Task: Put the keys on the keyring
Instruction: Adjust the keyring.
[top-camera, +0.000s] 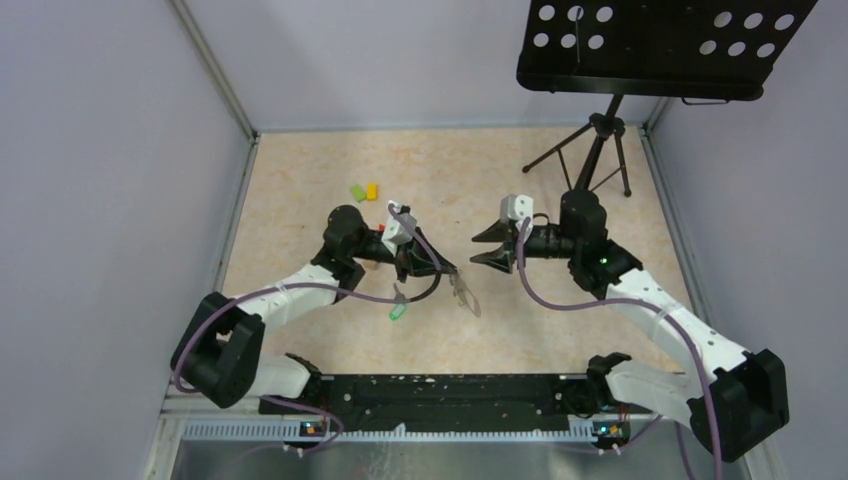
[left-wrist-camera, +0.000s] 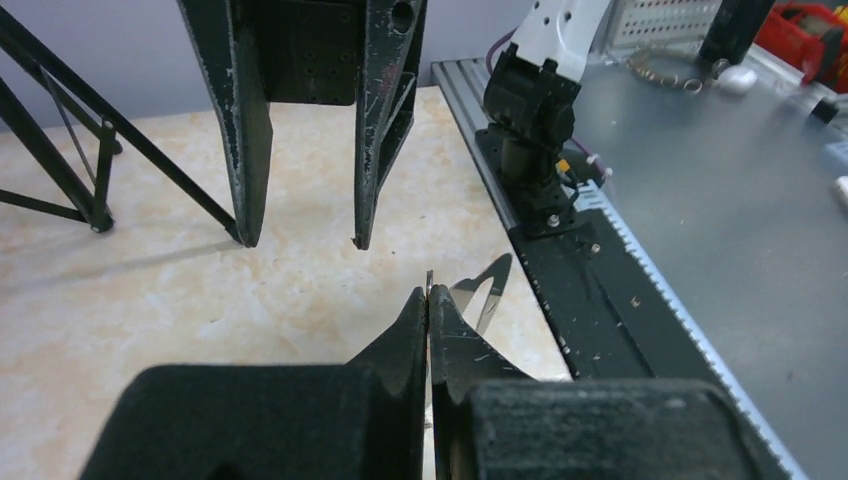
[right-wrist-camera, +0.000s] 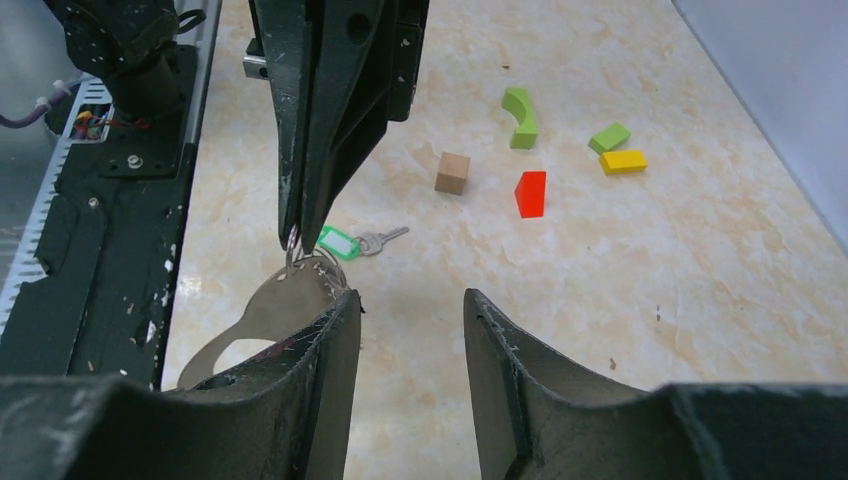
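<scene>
Marble tabletop: left tool (right-wrist-camera: 293, 236) pinches the keyring (right-wrist-camera: 290, 295); right tool (right-wrist-camera: 410, 300), half open, just beside it.

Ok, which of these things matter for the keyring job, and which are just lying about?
Job: keyring, pinched in left pincer; green-tagged key, lying loose; right pincer, open.
Lying about: tan cube, red block, green arch, green block, yellow block, black stand.

The left arm (top-camera: 290, 293) and right arm (top-camera: 665, 315) pair white link shells with black joint housings, and purple cables (top-camera: 545, 296) trail along both. A green light (top-camera: 603, 262) glows on the right arm. The left gripper (left-wrist-camera: 428, 300) and right gripper (right-wrist-camera: 410, 300) have scuffed, tapered black fingers (right-wrist-camera: 505, 380).
</scene>
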